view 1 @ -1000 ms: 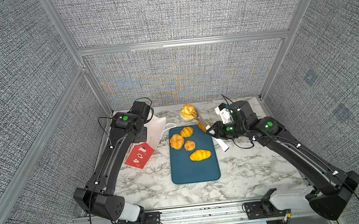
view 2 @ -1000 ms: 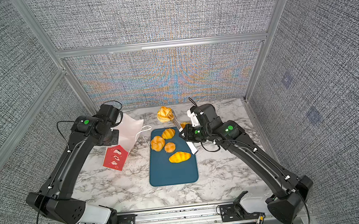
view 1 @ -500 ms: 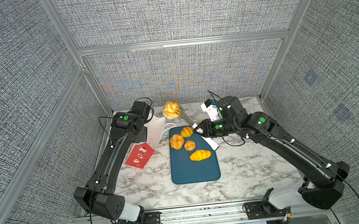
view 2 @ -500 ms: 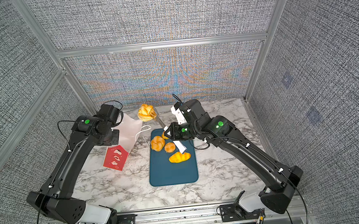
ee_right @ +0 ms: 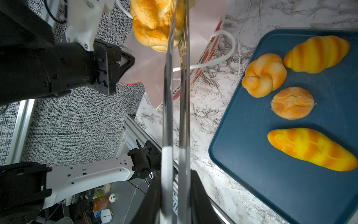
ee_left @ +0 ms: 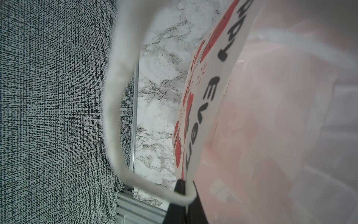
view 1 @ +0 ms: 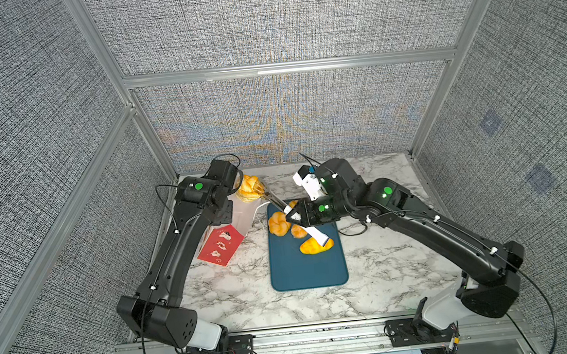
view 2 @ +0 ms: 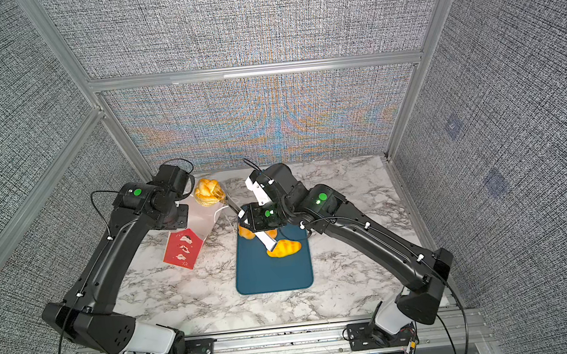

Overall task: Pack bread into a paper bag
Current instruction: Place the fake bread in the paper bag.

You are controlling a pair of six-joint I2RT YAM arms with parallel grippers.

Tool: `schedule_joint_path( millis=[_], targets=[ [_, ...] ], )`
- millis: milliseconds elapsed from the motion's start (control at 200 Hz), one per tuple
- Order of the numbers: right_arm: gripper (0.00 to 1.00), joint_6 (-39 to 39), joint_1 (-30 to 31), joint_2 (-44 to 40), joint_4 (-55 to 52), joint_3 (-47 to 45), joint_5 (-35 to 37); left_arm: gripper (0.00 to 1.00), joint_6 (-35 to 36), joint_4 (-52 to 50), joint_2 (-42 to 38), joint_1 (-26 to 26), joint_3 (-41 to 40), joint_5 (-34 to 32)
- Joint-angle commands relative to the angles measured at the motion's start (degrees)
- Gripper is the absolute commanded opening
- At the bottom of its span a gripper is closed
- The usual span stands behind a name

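Carefully centre the roll (view 1: 250, 192) over the bag (view 1: 243, 218) at the tabletop's (view 1: 388, 245) ten o'clock, right hand (view 1: 294, 215) squeezing tongs (view 1: 275, 202), left hand (ee_right: 126, 62) clamped on it.

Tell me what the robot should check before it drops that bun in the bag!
1. The tongs pinch the bread firmly: ok.
2. The right gripper is shut on the tongs: ok.
3. The left gripper holds the paper bag by its rim, mouth open: ok.
4. The bread hangs over the bag's mouth: ok, as far as both top views show.
5. There is room left inside the bag: cannot tell, since the left wrist view of the inside is blurred.
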Motion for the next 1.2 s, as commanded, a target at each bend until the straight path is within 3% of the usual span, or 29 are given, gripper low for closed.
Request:
schedule_joint_path(
  millis=[0,561,1036,1196],
  targets=[
    [0.09,-0.18,0.64,0.15,3.52,-1.12,-0.96,0.02,-0.01,0.43,-0.22,-0.04,-0.04,0.07],
    [0.09,-0.28,1.46,2.31,6.21,-2.34,-1.85,0.02,-0.16,0.57,-1.1,-0.04,-1.17,-0.28],
    [0.39,-1.3,1.53,2.71,4.97,-0.95,-0.9,0.02,0.1,0.93,-0.58,-0.04,-1.01,-0.23],
    [0.39,-1.49,1.49,2.89,4.54,-0.41,-0.53,0.02,0.18,1.05,-0.26,-0.04,-0.76,-0.13]
  ],
)
